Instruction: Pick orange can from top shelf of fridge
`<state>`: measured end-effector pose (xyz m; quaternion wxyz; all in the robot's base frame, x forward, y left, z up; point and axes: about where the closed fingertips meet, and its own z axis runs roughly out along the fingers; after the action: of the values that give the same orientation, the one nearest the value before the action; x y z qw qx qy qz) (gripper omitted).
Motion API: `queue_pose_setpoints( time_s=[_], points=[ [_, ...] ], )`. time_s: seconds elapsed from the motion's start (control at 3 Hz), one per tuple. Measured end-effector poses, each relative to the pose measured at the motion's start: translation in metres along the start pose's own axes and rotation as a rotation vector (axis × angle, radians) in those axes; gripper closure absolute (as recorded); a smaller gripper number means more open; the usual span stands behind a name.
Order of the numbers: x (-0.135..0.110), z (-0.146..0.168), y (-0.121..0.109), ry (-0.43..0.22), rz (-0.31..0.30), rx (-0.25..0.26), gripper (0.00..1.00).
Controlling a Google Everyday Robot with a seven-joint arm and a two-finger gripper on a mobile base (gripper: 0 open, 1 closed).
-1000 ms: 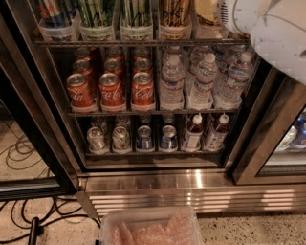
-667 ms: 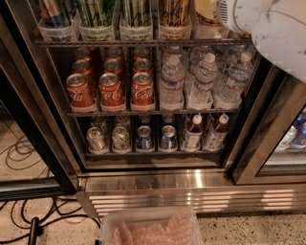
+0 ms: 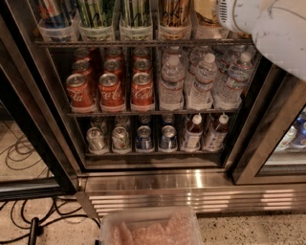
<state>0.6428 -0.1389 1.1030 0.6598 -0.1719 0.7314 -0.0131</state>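
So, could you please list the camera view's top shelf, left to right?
Blue-and-red cans, two trays of green-and-white striped cans, slim orange can with black scribbles, white robot arm; gripper out of view.

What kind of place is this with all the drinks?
Probably a shop or office snack corner: a glass-door drinks fridge holds racks of red cola cans and water bottles. The robot's white arm shows at top right; its gripper is out of view.

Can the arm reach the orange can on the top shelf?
Probably yes: nothing stands before the orange can, and the white arm is close on its right. The gripper is out of view.
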Motion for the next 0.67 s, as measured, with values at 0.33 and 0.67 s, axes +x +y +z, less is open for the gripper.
queue_pose_setpoints(
  time_s=[0.33,0.67],
  points=[
    [-0.006,-0.004,0.006,-0.009,-0.007,-0.008,1.0],
    [-0.015,-0.013,0.022,-0.016,0.018,-0.042,1.0]
  ],
)
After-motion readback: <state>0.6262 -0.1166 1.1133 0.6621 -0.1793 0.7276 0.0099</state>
